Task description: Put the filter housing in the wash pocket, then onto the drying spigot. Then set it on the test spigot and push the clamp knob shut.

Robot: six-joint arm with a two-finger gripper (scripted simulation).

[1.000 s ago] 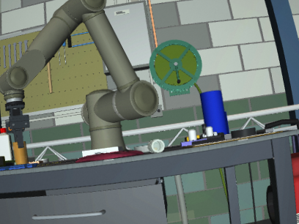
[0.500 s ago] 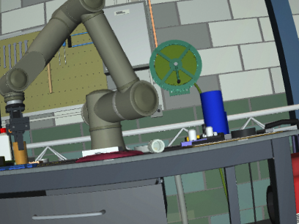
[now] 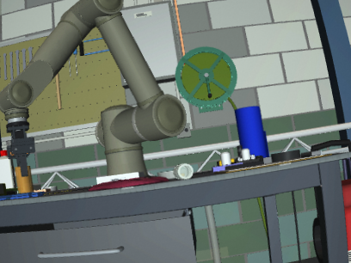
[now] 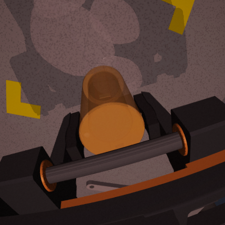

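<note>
The amber filter housing (image 4: pixel 110 110) stands upright on the mat between the fingers of my gripper (image 4: pixel 111 118), which has closed on it. In the second side camera the housing (image 3: pixel 23 178) is at the far left end of the bench, under the gripper (image 3: pixel 21 165). Two white spigots (image 3: pixel 235 155) stand on a fixture plate right of the arm's base. A blue cylinder (image 3: pixel 252 131) rises behind them. I cannot make out a clamp knob.
The bench's front edge (image 3: pixel 172 195) runs below the housing. Yellow corner marks (image 4: pixel 21 102) lie on the mat. A white tube (image 3: pixel 183 171) lies on its side near the arm's base. A green wheel (image 3: pixel 206 77) hangs on the wall.
</note>
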